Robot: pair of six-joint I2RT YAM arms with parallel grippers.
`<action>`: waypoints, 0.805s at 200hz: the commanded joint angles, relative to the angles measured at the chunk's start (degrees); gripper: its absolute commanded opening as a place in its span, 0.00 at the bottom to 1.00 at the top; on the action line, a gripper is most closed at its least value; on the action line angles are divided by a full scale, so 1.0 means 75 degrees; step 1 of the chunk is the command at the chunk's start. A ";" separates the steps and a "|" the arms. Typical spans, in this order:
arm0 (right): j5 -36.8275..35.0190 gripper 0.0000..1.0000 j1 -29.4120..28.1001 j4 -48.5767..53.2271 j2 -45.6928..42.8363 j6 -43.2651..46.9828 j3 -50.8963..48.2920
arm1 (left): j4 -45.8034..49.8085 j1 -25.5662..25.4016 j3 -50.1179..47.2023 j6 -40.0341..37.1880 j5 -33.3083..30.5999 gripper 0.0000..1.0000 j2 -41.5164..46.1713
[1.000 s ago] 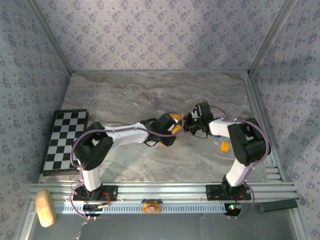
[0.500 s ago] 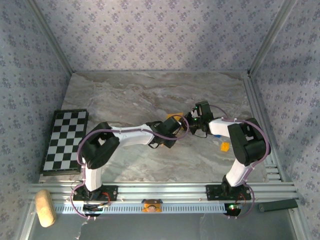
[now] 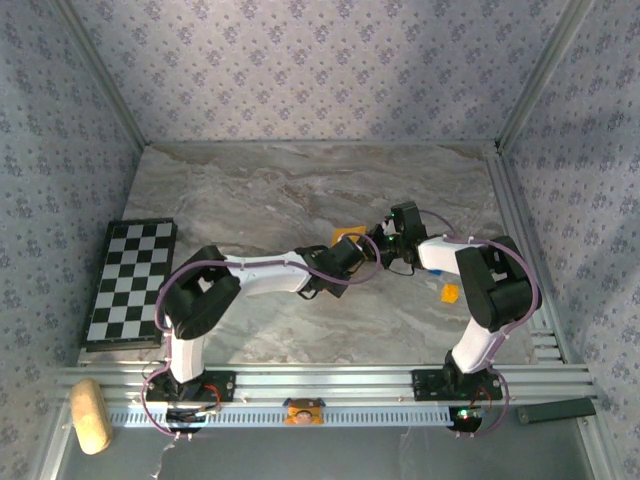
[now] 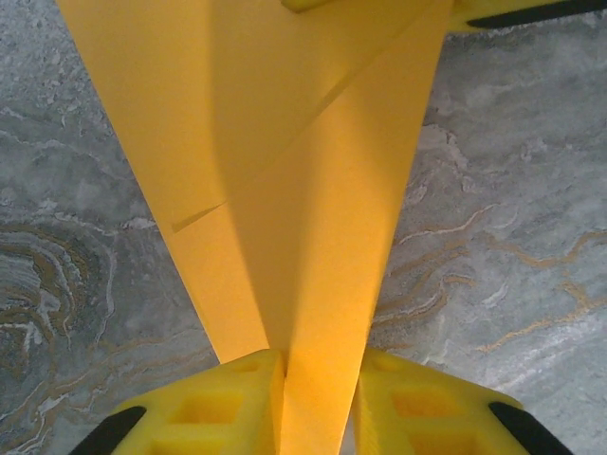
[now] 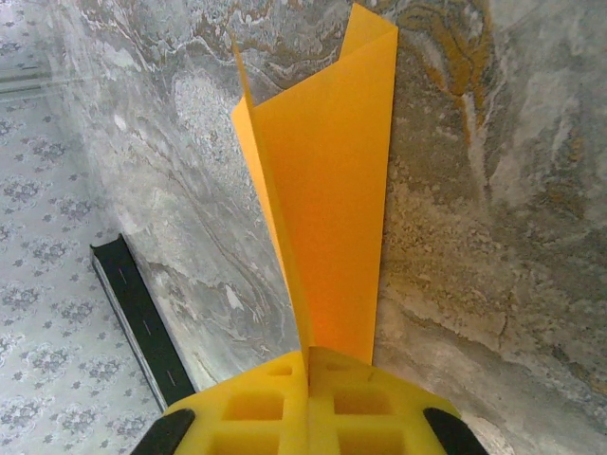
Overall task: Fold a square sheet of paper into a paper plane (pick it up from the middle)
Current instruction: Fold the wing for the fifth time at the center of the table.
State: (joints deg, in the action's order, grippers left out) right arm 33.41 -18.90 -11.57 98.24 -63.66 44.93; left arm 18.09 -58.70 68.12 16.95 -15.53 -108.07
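Note:
The paper plane (image 3: 348, 236) is a folded orange-yellow piece held upright above the marble between both grippers, near the table's middle. In the left wrist view its narrow ridged end (image 4: 313, 190) runs down between my left gripper's (image 4: 321, 398) yellow fingers, which close in on both sides of the fold. The right gripper's fingertips (image 4: 531, 11) show at the top of that view. My right gripper (image 5: 308, 365) is shut tight on the other end, and the plane (image 5: 332, 190) stands away from it with two layers spread. From above, the left gripper (image 3: 352, 250) and right gripper (image 3: 378, 243) nearly meet.
The black-and-white chequered board (image 3: 130, 282) lies at the left edge, and its dark rim (image 5: 142, 322) shows in the right wrist view. A tiny orange bit (image 3: 449, 293) lies by the right arm. A tan block (image 3: 89, 415) sits beyond the front rail. Patterned walls enclose the table.
My left arm has barely moved, its gripper still close to the right one, and its jaws have narrowed around the paper. The right gripper has stayed put.

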 commanded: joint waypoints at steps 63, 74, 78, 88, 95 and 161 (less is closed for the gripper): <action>0.0060 0.03 -0.0022 0.0079 -0.0152 -0.0067 0.0111 | 0.0111 -0.0072 0.0012 -0.0066 -0.0379 0.20 -0.0070; 0.0059 0.03 -0.0019 0.0075 -0.0158 -0.0067 0.0119 | 0.0093 -0.0072 -0.0012 -0.0069 -0.0386 0.21 -0.0071; 0.0057 0.03 -0.0023 0.0071 -0.0155 -0.0068 0.0110 | 0.0085 -0.0072 -0.0018 -0.0077 -0.0386 0.21 -0.0074; 0.0065 0.02 -0.0014 0.0075 -0.0149 -0.0067 0.0115 | 0.0085 -0.0071 -0.0013 -0.0098 -0.0382 0.21 -0.0076; 0.0069 0.02 -0.0018 0.0072 -0.0146 -0.0071 0.0120 | 0.0084 -0.0072 -0.0016 -0.0106 -0.0387 0.21 -0.0075; 0.0086 0.02 -0.0012 0.0048 -0.0107 -0.0067 0.0151 | 0.0050 -0.0072 -0.0024 -0.0230 -0.0406 0.12 -0.0122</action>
State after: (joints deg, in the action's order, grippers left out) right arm 33.41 -18.90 -11.55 98.24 -63.66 44.93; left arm 18.02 -58.92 68.12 16.34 -17.43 -108.07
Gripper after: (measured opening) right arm 0.051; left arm 0.140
